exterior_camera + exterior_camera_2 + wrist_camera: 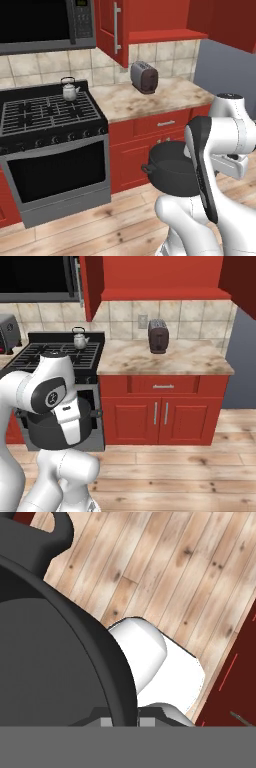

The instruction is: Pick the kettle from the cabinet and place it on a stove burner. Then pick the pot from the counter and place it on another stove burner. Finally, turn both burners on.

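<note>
The jaws are closing tightly on the rim of the pot (pixel 55 677), so the pot is hanging in the air, low in front of the red base cabinets, with its wall passing straight between the jaws. I think it is being carried this way to reach a free burner. The kettle (pixel 69 89) is already standing on a rear burner of the stove (pixel 47 112), well apart from the jaws. On the tabletop (pixel 150 100) I am counting one toaster (pixel 144 76).
</note>
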